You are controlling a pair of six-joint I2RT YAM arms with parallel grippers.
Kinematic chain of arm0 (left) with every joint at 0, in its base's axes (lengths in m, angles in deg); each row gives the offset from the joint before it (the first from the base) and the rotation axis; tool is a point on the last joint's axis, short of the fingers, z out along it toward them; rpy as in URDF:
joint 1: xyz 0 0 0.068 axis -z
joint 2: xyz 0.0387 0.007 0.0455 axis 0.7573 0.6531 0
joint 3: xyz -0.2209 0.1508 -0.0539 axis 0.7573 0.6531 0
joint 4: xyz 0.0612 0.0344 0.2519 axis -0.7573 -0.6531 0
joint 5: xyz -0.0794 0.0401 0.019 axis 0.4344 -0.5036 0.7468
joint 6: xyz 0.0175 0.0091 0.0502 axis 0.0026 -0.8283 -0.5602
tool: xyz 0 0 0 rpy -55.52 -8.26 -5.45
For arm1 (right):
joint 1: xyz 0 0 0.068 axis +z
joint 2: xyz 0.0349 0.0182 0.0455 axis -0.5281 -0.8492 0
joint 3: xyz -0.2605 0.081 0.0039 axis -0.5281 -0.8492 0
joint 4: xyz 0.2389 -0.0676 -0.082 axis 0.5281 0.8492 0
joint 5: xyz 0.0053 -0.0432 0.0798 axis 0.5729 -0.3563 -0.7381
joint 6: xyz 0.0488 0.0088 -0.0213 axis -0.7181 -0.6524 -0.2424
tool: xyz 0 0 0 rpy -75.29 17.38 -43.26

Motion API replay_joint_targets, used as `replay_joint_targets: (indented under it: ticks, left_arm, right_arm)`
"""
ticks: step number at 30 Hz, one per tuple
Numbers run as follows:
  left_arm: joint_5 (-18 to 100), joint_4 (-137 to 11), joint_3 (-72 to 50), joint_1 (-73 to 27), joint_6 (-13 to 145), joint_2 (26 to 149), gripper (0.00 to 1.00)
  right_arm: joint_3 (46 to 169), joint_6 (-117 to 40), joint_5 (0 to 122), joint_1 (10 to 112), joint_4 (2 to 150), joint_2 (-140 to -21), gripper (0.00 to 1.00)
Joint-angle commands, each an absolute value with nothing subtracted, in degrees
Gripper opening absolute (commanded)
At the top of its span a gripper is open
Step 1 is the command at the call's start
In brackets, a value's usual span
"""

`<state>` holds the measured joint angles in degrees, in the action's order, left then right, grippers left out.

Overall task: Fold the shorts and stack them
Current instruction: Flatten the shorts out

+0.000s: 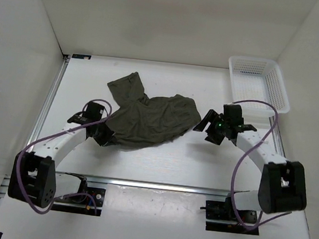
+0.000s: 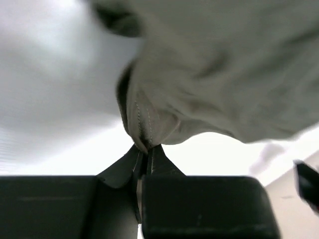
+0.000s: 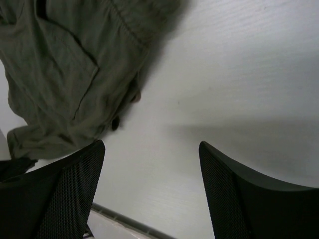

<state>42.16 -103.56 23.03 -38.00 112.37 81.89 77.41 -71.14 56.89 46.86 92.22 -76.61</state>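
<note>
Left jaws clench the near-left edge of the shorts (image 1: 148,121), crumpled on the surface (image 1: 160,166), right jaws gape empty just off their right edge, so we judge flattening is in hand and next the right needs its own grip.

Bare table (image 1: 165,166) lies before the shorts (image 1: 148,121); the basket (image 1: 256,78) blocks the far-right corner.

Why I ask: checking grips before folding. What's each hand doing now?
Left hand: closed on the dark olive-green soft fabric shorts.
Right hand: open, holding nothing.
</note>
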Motion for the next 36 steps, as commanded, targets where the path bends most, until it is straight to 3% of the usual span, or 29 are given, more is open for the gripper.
replay_joint_targets:
  ticks: [1,9,15,16,17,19,20,21,28,36]
  left_arm:
    - [41.32,-105.04,18.15,-38.33,111.07,77.89,0.1]
    - [37.28,-113.74,6.99,-38.33,107.02,77.88,0.1]
    - [34.55,-118.4,-1.19,-38.33,105.18,77.88,0.1]
    - [34.03,-119.19,-2.5,-38.33,105.17,77.88,0.1]
    - [34.02,-119.19,-3.21,-38.85,104.65,77.88,0.1]
    - [34.02,-120.59,-4.79,-38.85,104.12,77.88,0.1]
    - [34.02,-120.6,-5.32,-38.85,104.12,78.4,0.1]
    - [34.02,-121.3,-5.94,-39.46,103.51,78.41,0.1]
    - [31.82,-124.99,-17.87,-42.71,97.53,81.48,0.1]
    - [30.07,-127.9,-41.86,-46.93,93.39,84.65,0.1]
  right_arm:
    - [80.12,-73.8,50.92,45.24,81.93,-81.23,0.8]
    - [89.1,-73.8,51.01,45.24,79.37,-96.53,0.83]
    - [96.39,-73.09,50.4,45.24,80.51,-106.11,0.53]
    - [96.92,-73.09,49.88,45.24,80.52,-106.12,0.37]
    - [97.71,-73.09,49.87,45.24,81.04,-106.73,0.28]
    - [98.33,-72.57,50.4,45.24,82.45,-105.69,0.15]
    - [99.12,-72.57,51.35,45.24,83.32,-104.9,0.04]
    - [99.73,-71.52,53.28,45.24,85.68,-102.8,0.0]
    - [108.86,-65.2,59.45,45.24,96.75,-90.66,0.0]
    - [128.91,-56.66,61.64,45.24,109.86,-83.28,0.0]
